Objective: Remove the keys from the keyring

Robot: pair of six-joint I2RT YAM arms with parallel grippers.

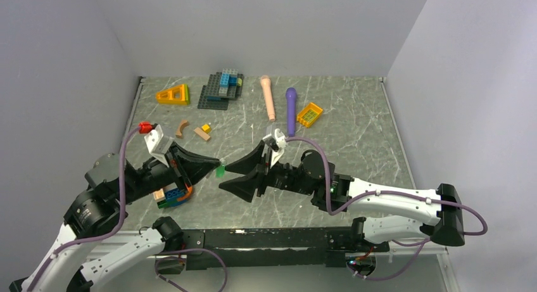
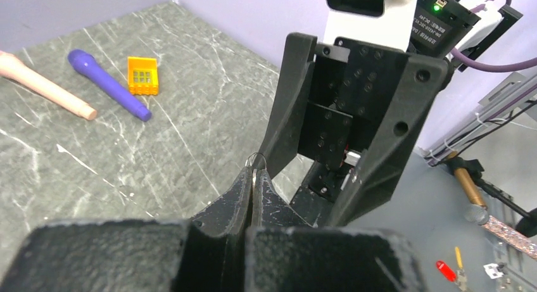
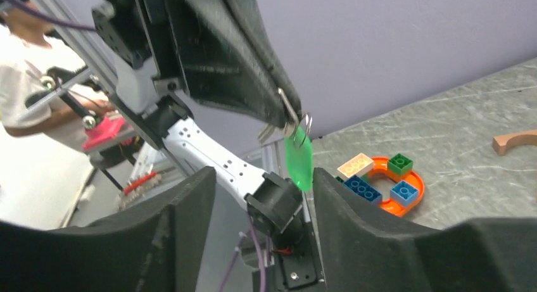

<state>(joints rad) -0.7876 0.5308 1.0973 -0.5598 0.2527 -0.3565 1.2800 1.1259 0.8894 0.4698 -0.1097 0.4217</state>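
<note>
My left gripper (image 1: 217, 162) is shut on a thin wire keyring (image 2: 256, 158), held above the table; the ring's loop pokes out past the fingertips (image 2: 242, 178). In the right wrist view the keyring (image 3: 304, 128) hangs from the left gripper's tips with a green key tag (image 3: 298, 160) and a small metal key (image 3: 269, 132) on it. The green tag also shows in the top view (image 1: 220, 171). My right gripper (image 1: 225, 175) is open, its fingers (image 3: 345, 197) on either side of the hanging tag, not touching it.
An orange curved piece with toy bricks (image 1: 172, 196) lies under the left arm, also in the right wrist view (image 3: 383, 181). At the back lie a beige handle (image 1: 268, 97), a purple handle (image 1: 290, 109), an orange grid piece (image 1: 309, 114), a brick stack (image 1: 221, 89) and a yellow wedge (image 1: 173, 95).
</note>
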